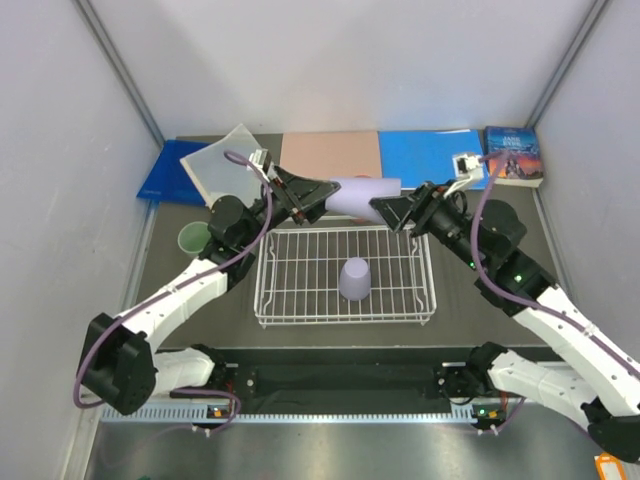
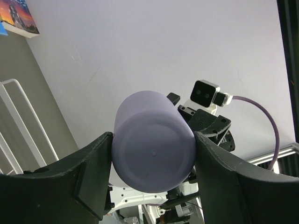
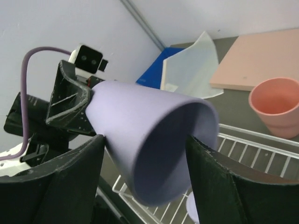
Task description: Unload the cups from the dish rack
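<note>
Top external view is showing a green cup (image 1: 192, 238) standing upright on the desk (image 1: 160, 300) near its left edge, just left of the rack (image 1: 270, 300). The left gripper (image 1: 322, 200) is clamping the base end of a lavender cup (image 1: 362, 192), and in the left wrist view its fingers (image 2: 93, 172) are pressing on both sides. That cup is lying level in the air above the rack's far edge, with its base left and its mouth right. A second lavender cup (image 1: 355, 279) is sitting mouth down near the rack's middle. The right gripper (image 1: 385, 212) is straddling the lavender cup's mouth end; I cannot tell whether its fingers are pressing the wall. In the right wrist view, a pink cup (image 3: 275, 105) is standing upright on the desk just beyond the rack's far edge. A book (image 1: 513, 155) is lying at the desk's far right corner.
</note>
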You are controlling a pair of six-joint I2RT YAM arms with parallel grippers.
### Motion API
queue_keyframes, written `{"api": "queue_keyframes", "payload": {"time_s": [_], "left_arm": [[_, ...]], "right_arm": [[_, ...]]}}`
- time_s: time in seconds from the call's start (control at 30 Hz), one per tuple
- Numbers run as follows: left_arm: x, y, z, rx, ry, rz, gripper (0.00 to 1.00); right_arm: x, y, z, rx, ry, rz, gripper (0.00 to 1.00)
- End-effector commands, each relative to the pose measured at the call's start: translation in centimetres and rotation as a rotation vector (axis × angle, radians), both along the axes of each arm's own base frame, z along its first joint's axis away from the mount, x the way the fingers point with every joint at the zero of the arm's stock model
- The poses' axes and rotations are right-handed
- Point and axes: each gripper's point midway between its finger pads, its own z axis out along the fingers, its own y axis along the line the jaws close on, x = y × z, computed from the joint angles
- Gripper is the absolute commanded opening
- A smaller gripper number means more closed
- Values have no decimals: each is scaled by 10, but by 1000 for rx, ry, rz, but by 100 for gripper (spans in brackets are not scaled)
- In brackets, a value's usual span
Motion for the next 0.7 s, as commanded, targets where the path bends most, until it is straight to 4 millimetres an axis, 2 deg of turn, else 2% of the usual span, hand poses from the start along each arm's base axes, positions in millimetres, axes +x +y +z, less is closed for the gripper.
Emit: {"api": "queue_keyframes", "payload": {"time_s": [0.0,0.07,0.1,0.13,0.17,0.2,0.23,0.27,0.3,0.33,0.4,0.43,0.47,0.5,0.53,0.57,0.6,0.63,0.67], "left_arm": [[-8,1,20,-49,-83,-31,0],[-5,-1,16,-45,-71,-32,0],[-5,-2,14,-39,-65,-34,0],[-4,-2,12,-28,-64,-35,1],[-1,-2,8,-12,-57,-28,15],[4,-3,-3,38,-37,-13,55],[12,-3,-16,89,14,20,80],[18,2,-13,131,29,64,94],[25,5,-24,224,17,116,99],[36,16,-62,366,158,192,99],[43,33,-67,511,188,287,99],[41,46,-89,606,265,325,99],[47,61,-86,645,281,408,99],[46,70,-91,684,292,443,99],[44,76,-92,704,297,461,99],[43,89,-94,732,307,520,99],[41,95,-96,744,319,541,99],[38,100,-97,758,327,557,99],[33,108,-100,781,338,575,99]], "right_arm": [[-5,28,29,61,-61,148,56],[-5,30,29,70,-50,158,33],[-4,29,28,71,-45,146,10],[1,24,25,64,-29,107,0],[3,20,29,66,-42,83,0],[4,15,25,52,-25,55,0],[11,2,22,35,-8,-26,0],[15,-7,21,27,-3,-77,0],[17,-19,21,15,10,-137,0],[28,-42,29,12,12,-273,0],[39,-64,6,-119,94,-403,0],[46,-90,21,-129,92,-536,0],[47,-104,6,-217,141,-595,0],[59,-112,-7,-284,189,-657,0],[65,-144,4,-306,211,-816,0],[69,-158,-2,-324,262,-898,0],[75,-171,-33,-467,372,-959,0],[80,-194,-20,-442,400,-1067,0],[86,-200,-27,-429,453,-1103,0]]}}
